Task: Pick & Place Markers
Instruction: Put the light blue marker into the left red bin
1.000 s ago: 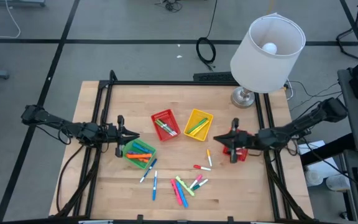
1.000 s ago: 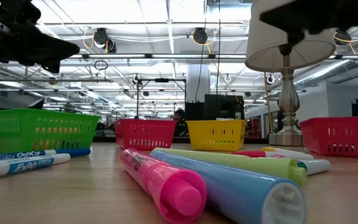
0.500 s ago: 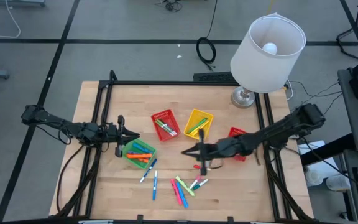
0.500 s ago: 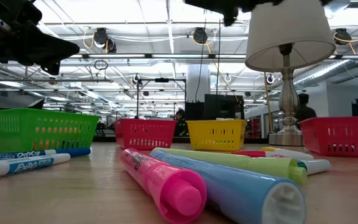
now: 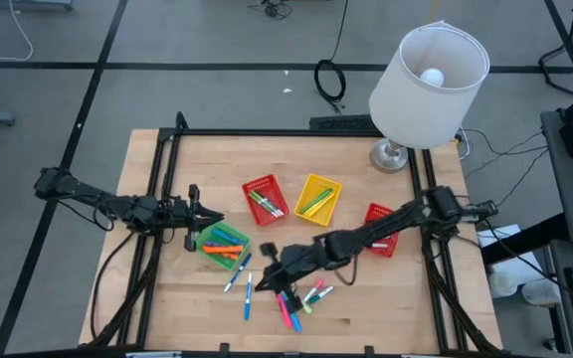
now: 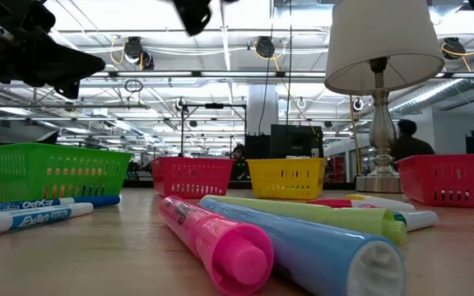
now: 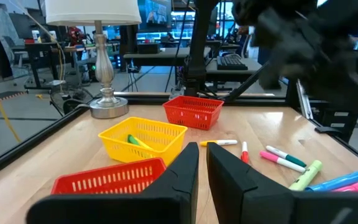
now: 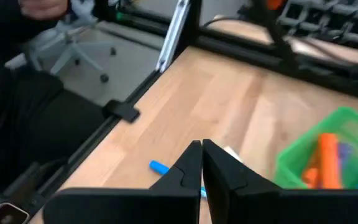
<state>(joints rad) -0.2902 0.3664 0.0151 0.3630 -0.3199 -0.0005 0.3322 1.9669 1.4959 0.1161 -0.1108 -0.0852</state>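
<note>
Loose markers [image 5: 294,298] lie flat in a cluster on the wooden table near its front edge, with two blue-and-white markers [image 5: 242,281] to their left. More markers lie in the green basket [image 5: 222,244], the red basket [image 5: 265,199] and the yellow basket [image 5: 317,199]. My right gripper [image 5: 263,260] reaches across from the right and hangs shut and empty above the table, between the green basket and the loose cluster; it shows at the top of the low view [image 6: 192,12]. A blue marker [image 8: 159,167] lies just past its fingers. My left gripper [image 5: 210,217] waits slightly open beside the green basket's far left corner.
A table lamp [image 5: 421,80] stands at the far right corner. A second red basket [image 5: 378,221] sits at the right, partly under my right arm. A black frame rail [image 5: 167,179] runs along the table's edges. Bare wood lies at the near left.
My right gripper has swept from the right edge, by the right red basket, across the table toward the left and near side, ending over the loose markers by the green basket. It has tipped more steeply downward and stayed shut. No marker has moved.
</note>
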